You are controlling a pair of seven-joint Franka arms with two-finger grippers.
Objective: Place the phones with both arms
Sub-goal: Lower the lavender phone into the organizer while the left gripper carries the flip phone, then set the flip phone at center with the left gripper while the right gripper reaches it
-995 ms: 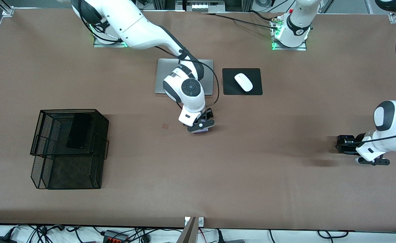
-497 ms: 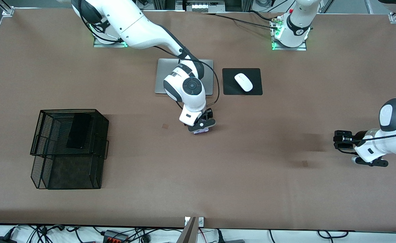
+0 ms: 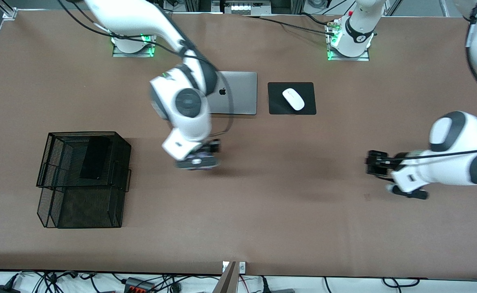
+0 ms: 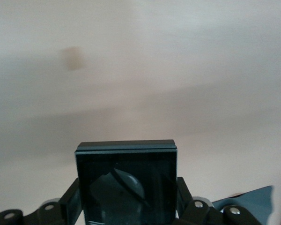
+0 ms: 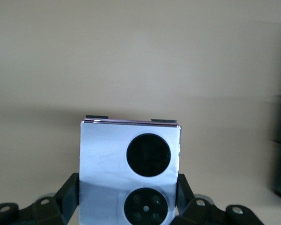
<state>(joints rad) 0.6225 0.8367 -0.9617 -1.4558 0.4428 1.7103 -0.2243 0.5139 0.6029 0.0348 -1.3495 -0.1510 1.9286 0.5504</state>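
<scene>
The right gripper (image 3: 199,160) was positioned over bare bench (image 3: 262,211), in the air between the wire basket (image 3: 83,179) and the middle of the bench. In the right wrist view, its jaws were seen closed on the lilac-white phone (image 5: 130,171), which was clamped by its two side edges with both round black lenses facing the camera.

The left gripper (image 3: 374,165) was positioned over bare bench toward the left arm's end. In the left wrist view, its jaws were seen closed on the small black phone (image 4: 126,185), which was likewise clamped by its side edges, with its glossy face toward the camera.

The long black phone (image 3: 94,158) was found lying in the upper tier of the wire basket, which stood toward the right arm's end of the bench. The lower tier of the basket projected nearer to the front camera.

A silver laptop (image 3: 238,93), lid closed, was located near the arm bases, partly covered by the right arm. Beside it, toward the left arm's end, a white mouse (image 3: 293,99) was resting on a black mouse pad (image 3: 277,106).
</scene>
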